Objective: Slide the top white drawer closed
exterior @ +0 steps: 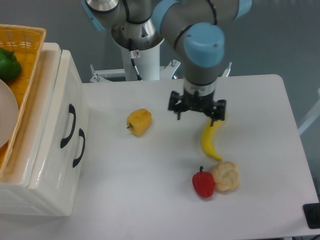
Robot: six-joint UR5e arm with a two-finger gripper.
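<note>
The white cabinet (pixel 50 165) stands at the table's left edge, its front facing right. The top white drawer (pixel 70 90) carries a black curved handle (pixel 67 126). Its front lies about level with the lower drawer front (pixel 78 147), and none of its inside shows. My gripper (pixel 196 110) hangs over the middle of the table, far to the right of the drawer and just above the banana's upper end. It is open and holds nothing.
A yellow pepper (pixel 139 121) lies between cabinet and gripper. A banana (pixel 210 137), a red pepper (pixel 203 183) and a pale bun (pixel 226 176) lie to the right. An orange wicker basket (pixel 25 42) with a green pepper (pixel 7 65) sits on the cabinet.
</note>
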